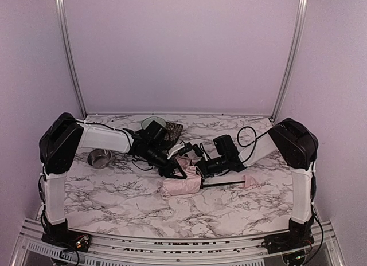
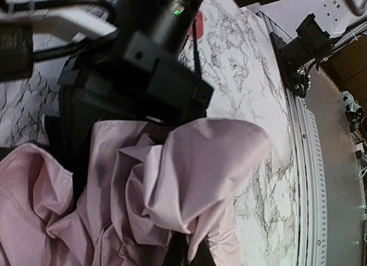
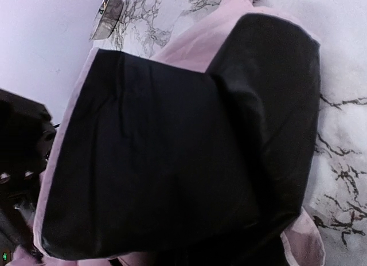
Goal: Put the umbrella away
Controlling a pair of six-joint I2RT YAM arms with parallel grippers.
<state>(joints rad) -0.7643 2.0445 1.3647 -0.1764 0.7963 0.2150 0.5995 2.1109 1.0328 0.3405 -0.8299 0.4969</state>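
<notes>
The umbrella (image 1: 179, 186) lies crumpled mid-table, with pale pink fabric outside and black lining. Its thin black shaft (image 1: 223, 184) runs right to a small pink handle (image 1: 251, 182). My left gripper (image 1: 174, 171) is over the fabric's top edge. In the left wrist view the left gripper (image 2: 189, 249) is shut, its black fingers (image 2: 176, 255) pinching a fold of pink umbrella fabric (image 2: 195, 168). My right gripper (image 1: 198, 168) meets the fabric from the right. In the right wrist view a flap of black lining (image 3: 172, 151) hides its fingers, so any hold is unseen.
A steel bowl (image 1: 99, 158) sits at the left, also seen as a steel bowl (image 3: 106, 14) in the right wrist view. A green-rimmed bowl (image 1: 152, 122) and a dark woven piece (image 1: 174, 130) stand at the back. The table's metal front rail (image 2: 312, 163) runs close by.
</notes>
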